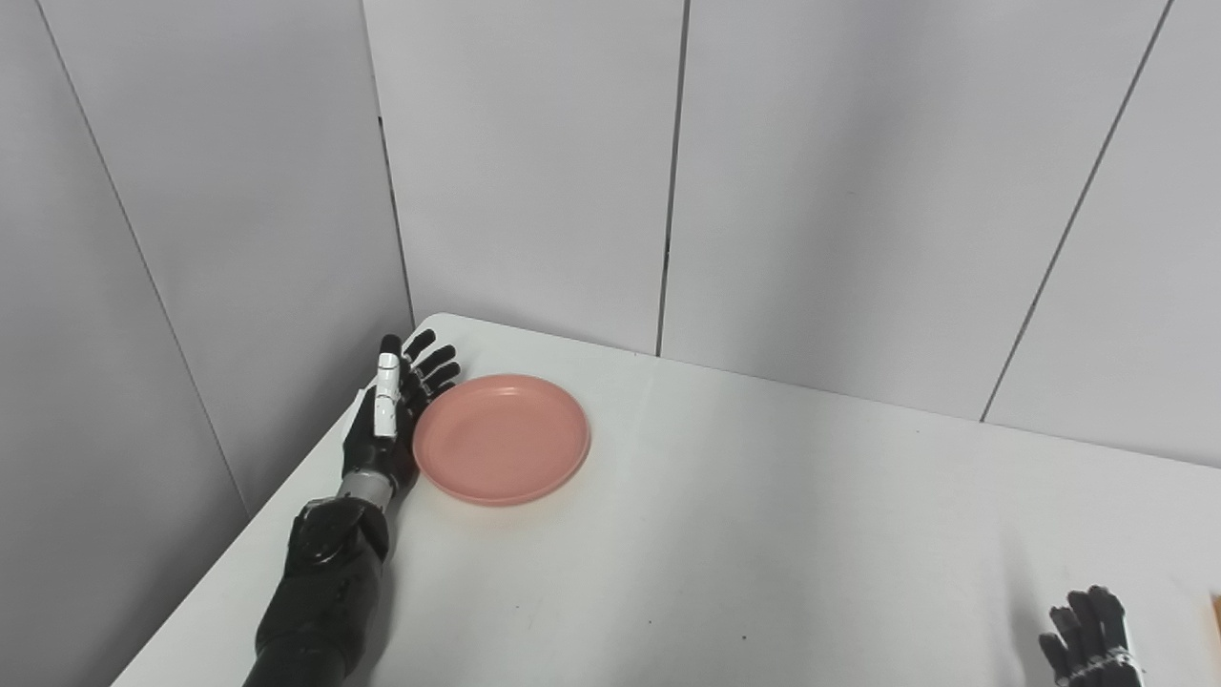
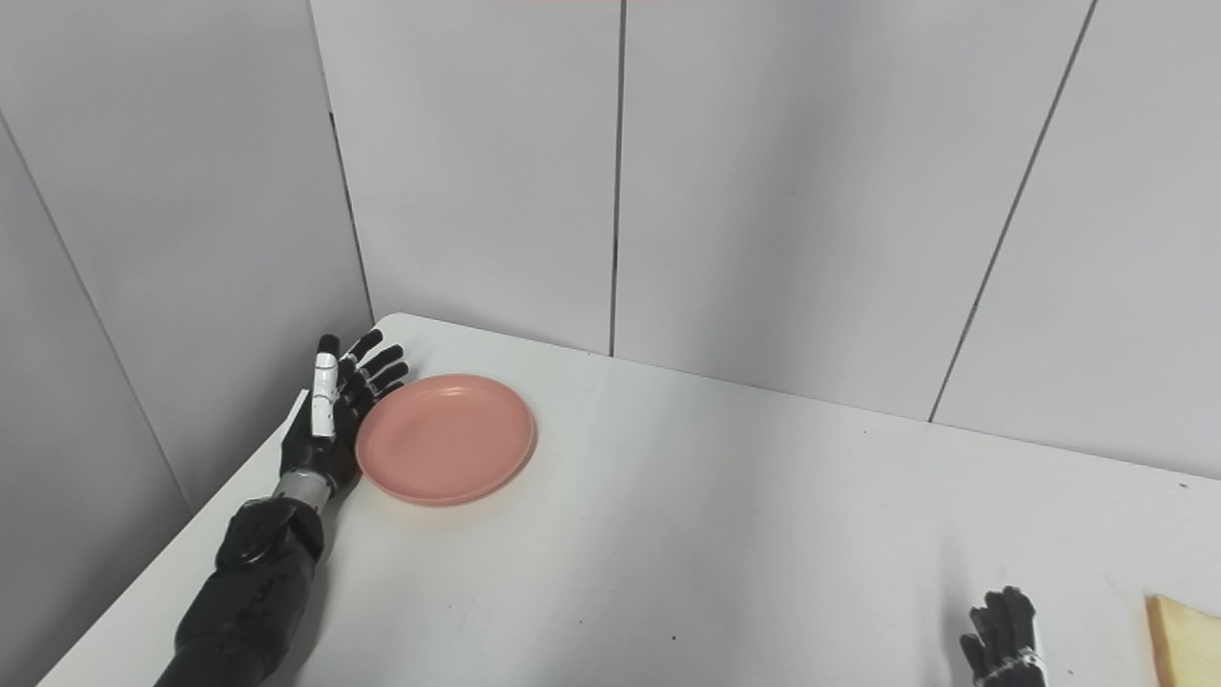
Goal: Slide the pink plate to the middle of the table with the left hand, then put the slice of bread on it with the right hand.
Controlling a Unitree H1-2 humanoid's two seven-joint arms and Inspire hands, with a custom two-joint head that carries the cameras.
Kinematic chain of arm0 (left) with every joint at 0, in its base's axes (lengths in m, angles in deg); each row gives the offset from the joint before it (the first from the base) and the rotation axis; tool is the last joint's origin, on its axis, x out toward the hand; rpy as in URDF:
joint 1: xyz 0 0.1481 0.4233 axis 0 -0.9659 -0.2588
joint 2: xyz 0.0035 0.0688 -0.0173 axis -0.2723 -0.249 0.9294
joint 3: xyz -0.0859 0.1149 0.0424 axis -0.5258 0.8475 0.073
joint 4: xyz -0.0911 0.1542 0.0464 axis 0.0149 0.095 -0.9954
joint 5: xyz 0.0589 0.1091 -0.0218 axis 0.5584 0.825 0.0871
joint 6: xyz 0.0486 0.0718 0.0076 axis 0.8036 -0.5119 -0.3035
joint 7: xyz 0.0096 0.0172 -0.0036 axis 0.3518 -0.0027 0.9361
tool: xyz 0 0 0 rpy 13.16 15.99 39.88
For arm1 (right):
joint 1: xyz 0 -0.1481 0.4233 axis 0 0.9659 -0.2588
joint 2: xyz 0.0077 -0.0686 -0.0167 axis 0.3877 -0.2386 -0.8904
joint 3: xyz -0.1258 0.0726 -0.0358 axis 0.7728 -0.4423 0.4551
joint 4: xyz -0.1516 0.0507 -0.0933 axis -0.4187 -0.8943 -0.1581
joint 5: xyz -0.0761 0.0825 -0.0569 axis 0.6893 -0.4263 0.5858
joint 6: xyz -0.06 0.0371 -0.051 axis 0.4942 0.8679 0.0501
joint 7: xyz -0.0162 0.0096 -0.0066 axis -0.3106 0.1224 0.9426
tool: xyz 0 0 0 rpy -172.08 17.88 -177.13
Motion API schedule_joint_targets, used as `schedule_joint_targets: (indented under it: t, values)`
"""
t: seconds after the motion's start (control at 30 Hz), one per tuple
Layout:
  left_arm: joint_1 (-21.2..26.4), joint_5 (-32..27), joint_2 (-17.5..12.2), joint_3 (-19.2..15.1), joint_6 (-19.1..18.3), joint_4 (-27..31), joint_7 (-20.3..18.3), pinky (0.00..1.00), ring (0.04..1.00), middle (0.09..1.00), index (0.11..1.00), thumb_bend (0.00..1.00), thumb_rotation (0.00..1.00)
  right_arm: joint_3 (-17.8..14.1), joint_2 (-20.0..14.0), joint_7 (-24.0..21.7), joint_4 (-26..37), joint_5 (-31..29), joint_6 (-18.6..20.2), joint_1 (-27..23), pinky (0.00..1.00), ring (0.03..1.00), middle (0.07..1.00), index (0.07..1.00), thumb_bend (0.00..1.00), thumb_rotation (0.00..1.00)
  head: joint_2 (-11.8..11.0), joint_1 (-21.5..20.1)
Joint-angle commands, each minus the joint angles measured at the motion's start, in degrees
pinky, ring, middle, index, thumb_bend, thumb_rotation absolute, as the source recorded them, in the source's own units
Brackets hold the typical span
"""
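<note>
A round pink plate [image 1: 502,438] lies flat near the far left corner of the white table [image 1: 744,534]. My left hand [image 1: 389,410] stands on edge just left of it, open, fingers stretched out, its palm against the plate's left rim. At the bottom right edge my right hand [image 2: 1002,639] shows only its fingertips, apart and holding nothing. A slice of bread [image 2: 1186,639] lies on the table to the right of that hand, cut off by the picture's edge.
Grey wall panels [image 1: 534,162] close in the table at the back and left. The table's left edge [image 1: 238,544] runs close beside my left forearm.
</note>
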Motion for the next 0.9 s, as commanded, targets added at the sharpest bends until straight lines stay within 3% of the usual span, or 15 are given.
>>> schedule_joint_targets:
  t: [0.0, 0.33, 0.53, 0.87]
  values:
    - [3.9, -0.9, 0.0, 0.0, 2.9, -0.3, -1.8, 0.87, 0.843, 0.836, 0.852, 0.83, 1.00, 0.5, 2.8, 0.2, -11.2, -0.1, -1.7, 3.0, 1.00, 0.989, 0.987, 0.987, 0.62, 0.93, 0.0, 0.0]
    - [3.8, -3.9, 1.9, -0.5, 1.6, -0.5, -5.8, 0.86, 0.849, 0.852, 0.869, 0.81, 0.99, 1.3, 1.5, -1.2, -12.0, 0.5, -3.1, 2.0, 1.00, 1.000, 1.000, 1.000, 0.70, 0.95, 0.6, -0.8]
    - [2.8, -2.9, 3.7, 0.4, 1.5, 0.1, -4.7, 0.84, 0.825, 0.837, 0.862, 0.79, 0.98, 1.2, 1.0, -2.0, -12.8, 0.5, -4.2, 1.7, 1.00, 1.000, 1.000, 1.000, 0.69, 0.97, 0.7, -0.9]
    - [1.6, -1.7, 5.3, 3.3, 3.0, -0.2, -6.1, 0.87, 0.845, 0.849, 0.870, 0.80, 0.96, 1.0, 0.9, -2.5, -13.0, 0.6, -4.2, 1.9, 1.00, 1.000, 1.000, 1.000, 0.72, 0.97, 1.2, -1.2]
